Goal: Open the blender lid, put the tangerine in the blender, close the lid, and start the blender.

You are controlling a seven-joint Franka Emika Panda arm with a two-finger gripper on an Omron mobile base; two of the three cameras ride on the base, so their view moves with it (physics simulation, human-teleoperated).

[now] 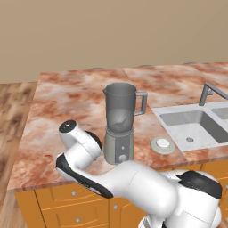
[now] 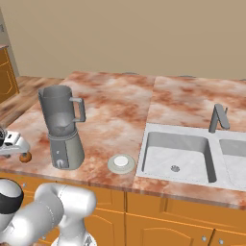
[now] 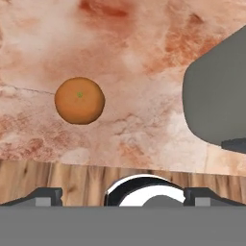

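Observation:
The blender (image 1: 119, 129) stands near the counter's front edge with its jar open at the top; its grey base (image 3: 216, 96) fills the right of the hand view. The blender lid (image 1: 162, 144) (image 2: 120, 163) lies flat on the counter just right of the blender. The tangerine (image 3: 79, 101) (image 2: 25, 156) rests on the counter left of the blender, close to the front edge. My gripper (image 3: 123, 196) (image 2: 13, 145) hovers open above the counter edge beside the tangerine, with nothing between its fingers. In the hand view the tangerine sits up and left of the gripper's centre line.
A steel sink (image 1: 196, 124) with a grey tap (image 2: 217, 117) is set into the marble counter (image 1: 71, 98) to the right. Orange cabinet fronts (image 2: 168, 216) run below. Wooden floor (image 1: 13, 111) lies beyond the counter's left end.

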